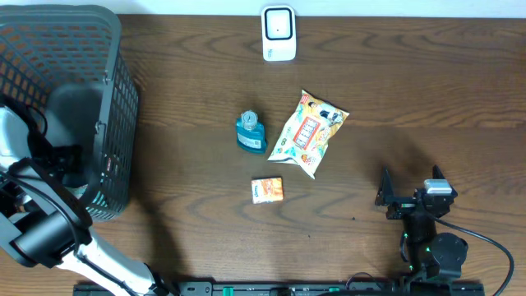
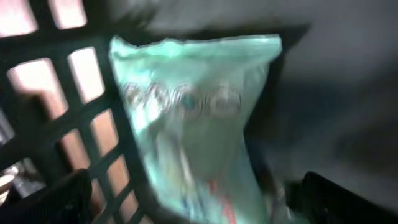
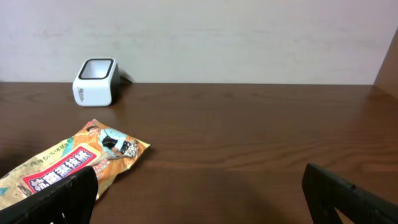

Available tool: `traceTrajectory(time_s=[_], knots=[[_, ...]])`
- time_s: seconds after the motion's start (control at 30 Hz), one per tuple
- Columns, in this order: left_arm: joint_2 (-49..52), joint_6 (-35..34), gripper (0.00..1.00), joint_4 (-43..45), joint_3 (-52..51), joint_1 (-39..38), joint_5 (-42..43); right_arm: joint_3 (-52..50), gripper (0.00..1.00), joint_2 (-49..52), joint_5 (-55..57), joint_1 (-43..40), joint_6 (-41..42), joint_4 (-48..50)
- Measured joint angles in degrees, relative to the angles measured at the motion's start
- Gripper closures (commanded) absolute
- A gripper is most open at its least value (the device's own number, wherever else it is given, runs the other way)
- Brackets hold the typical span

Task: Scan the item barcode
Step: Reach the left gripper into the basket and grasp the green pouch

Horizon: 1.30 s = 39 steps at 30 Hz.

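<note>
**Desk:** What's the surface like?

**Me:** I see a dark wood worktop (image 1: 427, 74) with bare grain over most of it. A plain pale wall (image 3: 249, 31) stands behind its far edge.

**Desk:** Room to move?

**Me:** Plenty on the right half. My right tool (image 1: 410, 185) sits near the front edge, and the worktop from there to the far edge is open. Its fingers stand wide with nothing between them. The far left corner is taken up by a dark mesh basket (image 1: 115, 123), and my left arm (image 1: 49, 230) reaches over the rim into it.

**Desk:** Where's the item?

**Me:** A pale green packet (image 2: 193, 112) lies inside the basket, against the lattice wall. My left tool (image 2: 186, 202) is spread wide just in front of it. That view is blurred, so I cannot tell whether a finger touches the packet.

**Desk:** And the scanner?

**Me:** The white scanner (image 1: 279, 33) stands at the middle of the far edge, well apart from the basket.

**Desk:** Anything in the way?

**Me:** Three things sit mid-worktop in a loose cluster in front of the scanner. There is a snack bag (image 1: 308, 131), a teal bottle (image 1: 251, 131) just left of it, and a small orange box (image 1: 267, 190) nearer the front edge. The strip of worktop between the basket's side and the scanner shows only wood.
</note>
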Motion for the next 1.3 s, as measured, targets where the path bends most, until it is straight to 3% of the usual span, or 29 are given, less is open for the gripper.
traceTrajectory(time_s=[0.17,0.23,0.3,0.5,0.6,0.9,1.17,1.23,1.27,1.3], knots=[[0.0,-0.2,0.06,6.1,-5.6,0.1,-0.1,0.0,0.01,0.0,0.0,0.0,0.0,0.0],[-0.8,-0.2,0.19,8.1,-6.9,0.1,-0.6,0.0,0.01,0.0,0.0,0.0,0.0,0.0],[-1.6,-0.7,0.50,10.0,-8.5,0.1,-1.3,0.0,0.01,0.0,0.0,0.0,0.0,0.0],[-2.8,-1.1,0.72,11.1,-11.8,0.1,-3.0,0.0,0.01,0.0,0.0,0.0,0.0,0.0],[-2.8,-1.1,0.75,10.7,-12.2,0.1,-3.5,0.0,0.01,0.0,0.0,0.0,0.0,0.0],[-5.8,-1.0,0.75,7.0,-10.7,0.1,-3.0,0.0,0.01,0.0,0.0,0.0,0.0,0.0],[-26.7,-1.0,0.74,6.6,1.0,0.2,-0.3,0.0,0.01,0.0,0.0,0.0,0.0,0.0],[-33.2,-1.1,0.50,7.5,2.8,0.2,0.9,0.0,0.01,0.0,0.0,0.0,0.0,0.0],[-36.5,-1.1,0.33,8.1,3.1,0.2,1.1,0.0,0.01,0.0,0.0,0.0,0.0,0.0],[-38.6,-1.2,0.10,8.2,3.2,0.2,1.0,0.0,0.01,0.0,0.0,0.0,0.0,0.0]])
